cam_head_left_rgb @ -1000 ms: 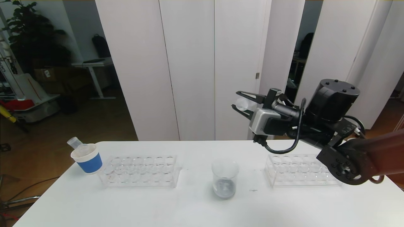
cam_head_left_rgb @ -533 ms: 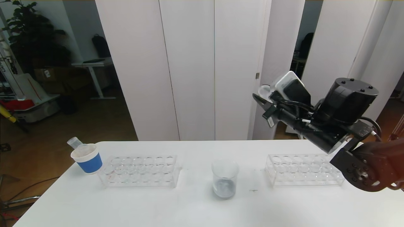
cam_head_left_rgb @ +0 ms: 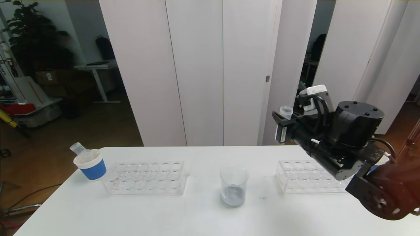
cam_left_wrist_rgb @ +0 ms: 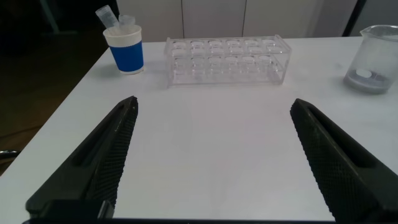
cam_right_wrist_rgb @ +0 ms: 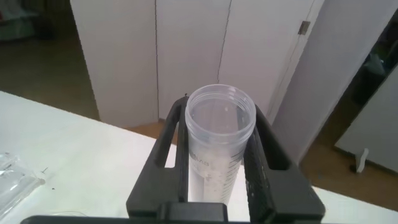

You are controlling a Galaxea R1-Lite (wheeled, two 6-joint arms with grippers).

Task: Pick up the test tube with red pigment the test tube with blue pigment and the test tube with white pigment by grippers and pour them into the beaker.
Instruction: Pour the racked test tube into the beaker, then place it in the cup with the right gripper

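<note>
My right gripper (cam_head_left_rgb: 284, 118) is shut on the test tube with white pigment (cam_head_left_rgb: 286, 111), holding it upright with its mouth up, high above the right rack. In the right wrist view the clear tube (cam_right_wrist_rgb: 219, 149) sits between both fingers (cam_right_wrist_rgb: 266, 149), with white residue on its wall. The beaker (cam_head_left_rgb: 233, 186) stands mid-table with greyish-blue contents; it is lower and left of the tube. My left gripper (cam_left_wrist_rgb: 212, 107) is open over bare table, with the beaker (cam_left_wrist_rgb: 375, 51) far off. The red and blue pigment tubes cannot be told apart in these views.
A blue-sleeved paper cup (cam_head_left_rgb: 90, 164) at the table's far left holds two clear tubes (cam_head_left_rgb: 77, 148), bottoms hidden. A clear rack (cam_head_left_rgb: 146, 178) lies beside it, and a second rack (cam_head_left_rgb: 308, 177) lies under my right arm. White panels stand behind the table.
My right wrist has turned the tube from tipped sideways back to upright. The arm has drawn back to the right, away from above the beaker. The left gripper has not moved.
</note>
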